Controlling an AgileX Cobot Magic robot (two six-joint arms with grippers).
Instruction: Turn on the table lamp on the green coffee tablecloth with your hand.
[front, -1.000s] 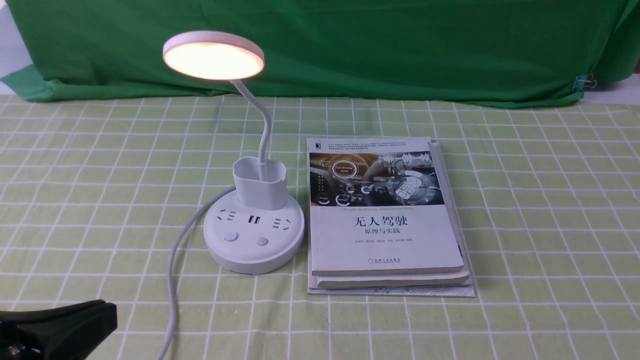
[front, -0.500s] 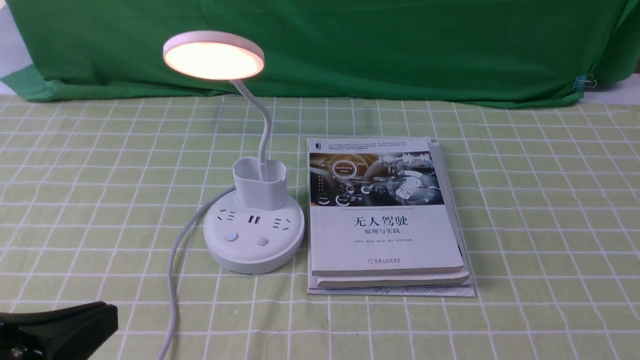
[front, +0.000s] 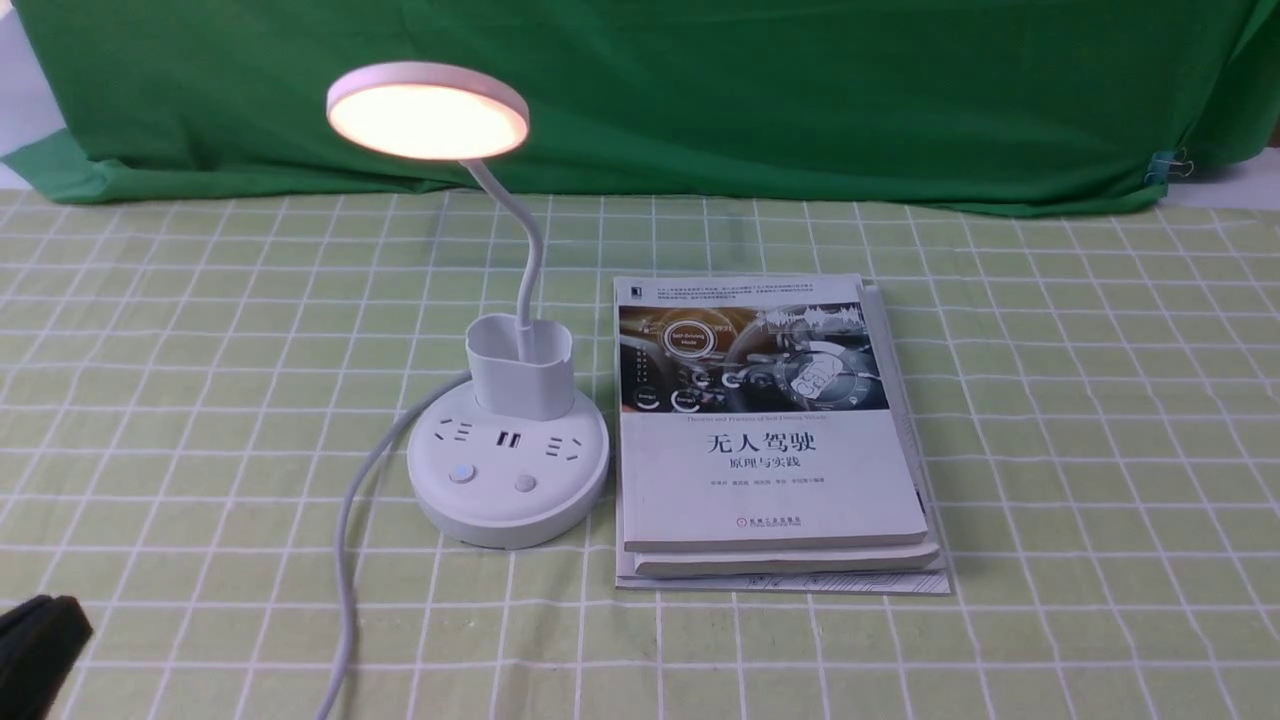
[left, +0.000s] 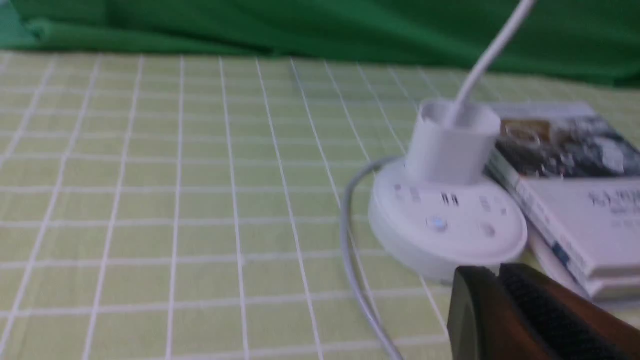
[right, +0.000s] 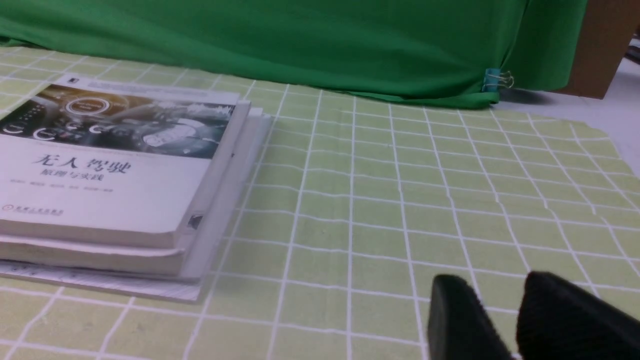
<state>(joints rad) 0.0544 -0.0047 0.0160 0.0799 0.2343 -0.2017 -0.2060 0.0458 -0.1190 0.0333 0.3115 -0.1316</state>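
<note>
The white table lamp stands on the green coffee tablecloth (front: 1050, 400). Its round base (front: 507, 470) has two buttons, and its flat disc head (front: 428, 110) glows warm. The white cord (front: 345, 540) runs from the base toward the front edge. In the left wrist view, the base (left: 447, 225) lies just beyond my left gripper (left: 492, 270), whose black fingers are pressed together and empty. In the front view, only a black corner of the left gripper (front: 40, 640) shows at the bottom left, well apart from the lamp. My right gripper (right: 492, 285) hovers low over bare cloth, its fingers slightly apart and empty.
A stack of books (front: 770, 430) lies right beside the lamp base; it also shows in the right wrist view (right: 115, 175). A dark green backdrop cloth (front: 700, 90) hangs along the far edge, held by a clip (front: 1165, 165).
My left gripper has pulled back toward the bottom left corner of the front view, and less of it shows now. The lamp head is lit in all frames.
</note>
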